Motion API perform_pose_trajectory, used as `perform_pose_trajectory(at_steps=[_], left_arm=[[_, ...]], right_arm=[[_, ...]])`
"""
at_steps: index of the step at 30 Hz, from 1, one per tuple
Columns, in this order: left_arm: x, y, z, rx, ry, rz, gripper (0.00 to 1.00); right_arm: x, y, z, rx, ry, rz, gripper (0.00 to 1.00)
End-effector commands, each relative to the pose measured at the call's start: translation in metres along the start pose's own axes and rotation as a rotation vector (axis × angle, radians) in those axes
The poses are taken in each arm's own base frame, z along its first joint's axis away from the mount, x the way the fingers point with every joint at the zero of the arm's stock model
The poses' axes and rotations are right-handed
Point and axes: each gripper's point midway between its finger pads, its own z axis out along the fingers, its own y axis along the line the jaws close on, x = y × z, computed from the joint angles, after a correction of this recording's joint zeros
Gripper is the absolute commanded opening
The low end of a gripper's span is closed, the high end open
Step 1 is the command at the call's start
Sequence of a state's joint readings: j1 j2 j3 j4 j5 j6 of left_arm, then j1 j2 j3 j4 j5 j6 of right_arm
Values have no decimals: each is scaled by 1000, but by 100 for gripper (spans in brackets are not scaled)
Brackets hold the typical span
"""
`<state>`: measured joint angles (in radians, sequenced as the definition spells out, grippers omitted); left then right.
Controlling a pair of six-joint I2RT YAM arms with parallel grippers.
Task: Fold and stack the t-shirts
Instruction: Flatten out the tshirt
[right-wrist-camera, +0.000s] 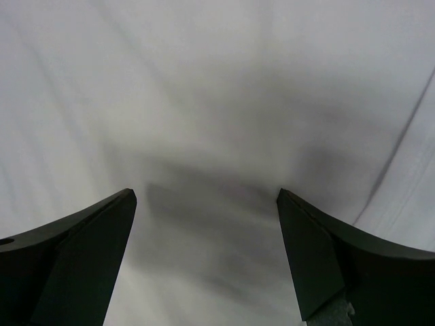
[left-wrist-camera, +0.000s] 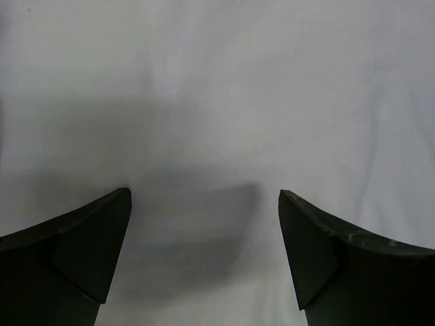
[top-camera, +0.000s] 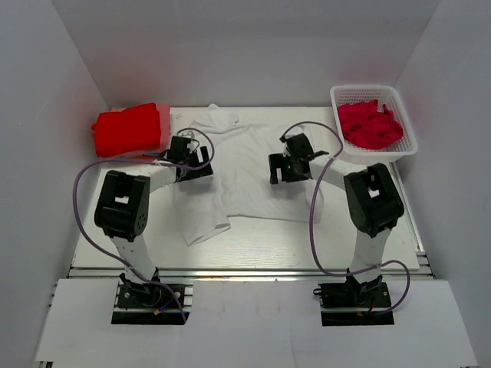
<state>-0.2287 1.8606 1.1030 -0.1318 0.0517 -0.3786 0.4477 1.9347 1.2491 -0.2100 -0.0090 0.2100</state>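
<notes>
A thin white t-shirt (top-camera: pixel 245 165) lies spread across the middle of the table, its collar at the left and one part trailing toward the front left. My left gripper (top-camera: pixel 192 159) hovers over the shirt's left side, jaws wide open, with only white cloth (left-wrist-camera: pixel 204 136) beneath them. Over the shirt's right side my right gripper (top-camera: pixel 280 165) is also open, and bare white cloth (right-wrist-camera: pixel 204 122) fills its view. A folded red t-shirt (top-camera: pixel 126 129) rests at the back left. Crumpled crimson-pink t-shirts (top-camera: pixel 370 124) fill the basket.
The white plastic lattice basket (top-camera: pixel 406 123) stands at the back right corner. White walls enclose the table on three sides. Purple cables loop from both arms over the table front.
</notes>
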Motion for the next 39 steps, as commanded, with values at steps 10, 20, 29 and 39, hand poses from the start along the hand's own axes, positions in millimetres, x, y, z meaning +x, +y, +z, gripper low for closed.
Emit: perform_pose_trajectory(at_steps=[10, 20, 29, 39], left_arm=[[78, 53, -105, -226, 40, -120, 100], [-36, 13, -103, -114, -238, -47, 100], [-21, 13, -16, -102, -77, -24, 100], [10, 46, -1, -225, -7, -26, 100]], right_arm=[[126, 67, -82, -293, 206, -73, 90], [14, 24, -91, 98, -76, -116, 90], [0, -50, -58, 395, -32, -56, 90], [-1, -83, -24, 413, 18, -4, 90]])
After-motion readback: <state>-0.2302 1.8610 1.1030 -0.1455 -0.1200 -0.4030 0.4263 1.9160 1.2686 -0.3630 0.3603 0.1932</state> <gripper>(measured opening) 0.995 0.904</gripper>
